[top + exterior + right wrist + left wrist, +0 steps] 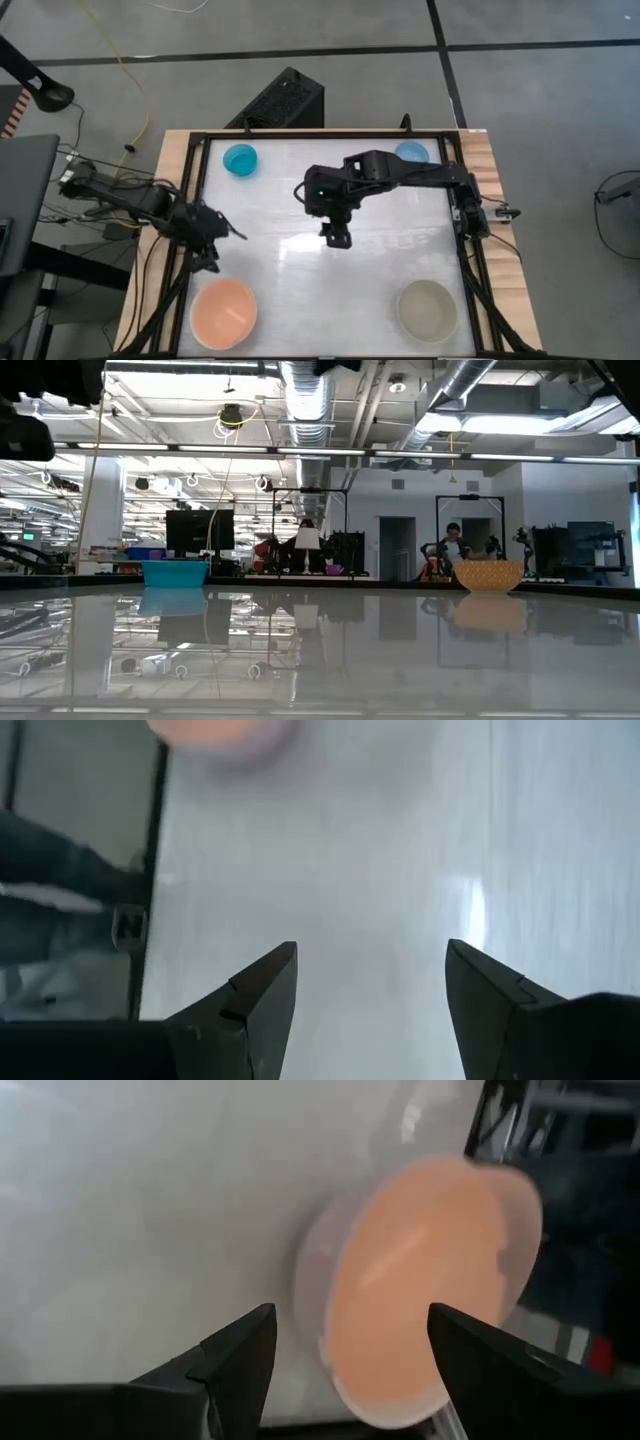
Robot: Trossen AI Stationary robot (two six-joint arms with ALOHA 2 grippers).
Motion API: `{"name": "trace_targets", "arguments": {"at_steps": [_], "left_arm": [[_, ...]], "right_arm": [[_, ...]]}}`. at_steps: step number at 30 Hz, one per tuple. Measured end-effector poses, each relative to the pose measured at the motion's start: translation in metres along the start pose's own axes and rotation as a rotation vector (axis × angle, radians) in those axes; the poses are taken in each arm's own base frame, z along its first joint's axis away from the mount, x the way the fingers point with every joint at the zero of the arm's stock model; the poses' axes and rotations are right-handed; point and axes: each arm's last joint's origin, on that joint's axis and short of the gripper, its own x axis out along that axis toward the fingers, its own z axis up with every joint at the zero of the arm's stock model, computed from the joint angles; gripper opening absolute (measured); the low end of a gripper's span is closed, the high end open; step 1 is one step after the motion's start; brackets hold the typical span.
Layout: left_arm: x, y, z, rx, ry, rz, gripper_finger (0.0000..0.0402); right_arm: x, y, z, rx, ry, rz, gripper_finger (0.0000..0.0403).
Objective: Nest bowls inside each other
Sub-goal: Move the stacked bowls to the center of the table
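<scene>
Four bowls stand on their bases on the white table. A cyan bowl is at the far left. A light blue bowl at the far right is half hidden by my right arm. A salmon-pink bowl with a pale rim is at the near left, and a beige-grey bowl at the near right. My left gripper is open above the table's left side, slanting down toward the salmon-pink bowl. My right gripper is open over the table's bare middle.
A black frame runs round the table, close beside the left gripper and the salmon-pink bowl. Bare tabletop lies between the two near bowls. A black box sits beyond the far edge.
</scene>
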Motion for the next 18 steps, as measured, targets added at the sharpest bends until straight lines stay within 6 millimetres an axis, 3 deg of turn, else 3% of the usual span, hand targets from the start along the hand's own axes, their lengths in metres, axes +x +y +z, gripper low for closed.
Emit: {"name": "trace_targets", "arguments": {"at_steps": [10, 18], "left_arm": [[0.037, -0.007, -0.017, 0.042, 0.123, 0.157, 0.0249], [0.068, -0.018, -0.014, 0.09, 0.098, 0.196, 0.0249]], "right_arm": [[-0.005, 0.005, -0.015, 0.062, 0.129, -0.031, 0.0221], [-0.037, 0.008, -0.022, 0.088, 0.052, -0.088, 0.0221]]}}
